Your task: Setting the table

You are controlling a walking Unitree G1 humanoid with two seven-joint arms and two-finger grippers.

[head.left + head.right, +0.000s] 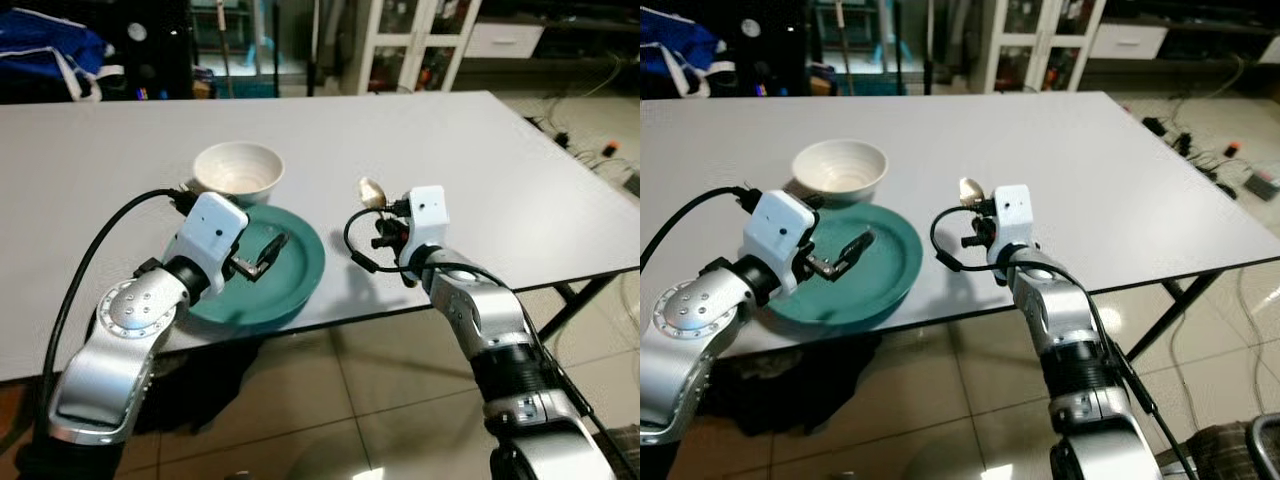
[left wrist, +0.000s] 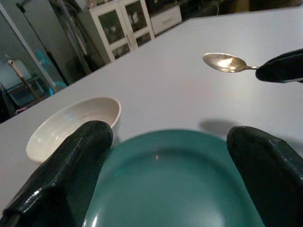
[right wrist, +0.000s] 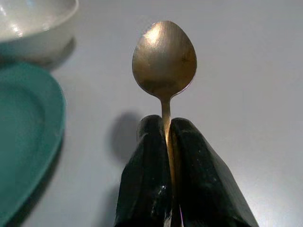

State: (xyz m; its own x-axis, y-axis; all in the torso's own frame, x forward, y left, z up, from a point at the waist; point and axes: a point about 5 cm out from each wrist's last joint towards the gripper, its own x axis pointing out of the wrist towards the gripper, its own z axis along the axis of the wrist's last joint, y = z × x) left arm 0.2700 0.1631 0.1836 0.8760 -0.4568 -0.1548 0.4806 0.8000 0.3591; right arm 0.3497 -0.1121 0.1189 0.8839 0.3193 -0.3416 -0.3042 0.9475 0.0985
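A teal plate [image 1: 290, 275] lies near the table's front edge, with a white bowl [image 1: 238, 170] just behind it. My left gripper [image 1: 266, 252] hovers open over the plate, its black fingers [image 2: 66, 175] spread apart above the teal surface. To the right of the plate, my right gripper [image 1: 385, 212] is shut on the handle of a metal spoon [image 3: 164, 61]. The spoon's bowl [image 1: 372, 192] points away from me and sits a little above the grey tabletop [image 1: 480, 180], casting a shadow.
The table's front edge runs close to both arms, with tiled floor [image 1: 380, 400] below. A white glass-door cabinet [image 1: 415, 40] stands behind the table. Cables lie on the floor at far right [image 1: 590, 150]. A blue cloth [image 1: 50, 50] sits at back left.
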